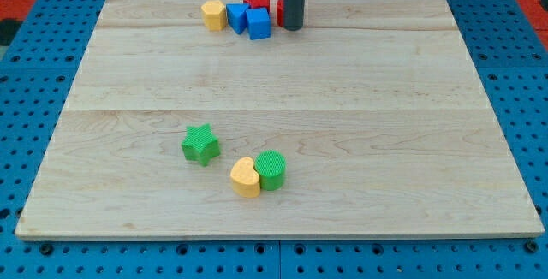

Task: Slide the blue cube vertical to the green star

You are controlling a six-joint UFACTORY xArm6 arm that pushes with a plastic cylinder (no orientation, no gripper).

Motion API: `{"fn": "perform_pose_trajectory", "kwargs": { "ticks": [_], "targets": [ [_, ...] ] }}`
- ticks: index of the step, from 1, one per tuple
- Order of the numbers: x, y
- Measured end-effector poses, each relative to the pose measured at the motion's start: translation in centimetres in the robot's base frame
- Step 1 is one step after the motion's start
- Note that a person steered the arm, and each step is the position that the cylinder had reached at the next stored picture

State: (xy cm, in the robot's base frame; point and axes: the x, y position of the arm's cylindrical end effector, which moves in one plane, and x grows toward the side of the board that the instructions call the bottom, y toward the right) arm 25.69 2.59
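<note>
Our tip point(292, 27) rests at the view's top of the bench point(282, 99), just right of the blue cube point(259, 23), which sits packed among another blue block point(236, 16), a red star point(256, 2), a partly hidden red block point(280, 10) and a yellow block point(213, 14). The green star point(200, 144) lies well apart, lower left, so the cube seems not yet lined up. We carry no hand, only a rod. No writing shows.

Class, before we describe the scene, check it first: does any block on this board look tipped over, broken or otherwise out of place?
Nothing stands out. All blocks sit flat and whole on the wooden board: a cluster at the view's top beside my tip, and the green star with two others lower down.
</note>
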Motion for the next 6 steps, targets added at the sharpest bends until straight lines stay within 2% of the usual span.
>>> {"fn": "perform_pose_trajectory", "kwargs": {
  "ticks": [1, 3, 4, 5, 6],
  "targets": [
    [-0.3, -1.2],
    [0.6, -10.2],
    [2.9, -11.1],
    [5.5, -9.7],
    [8.1, -13.1]
  ]
}}
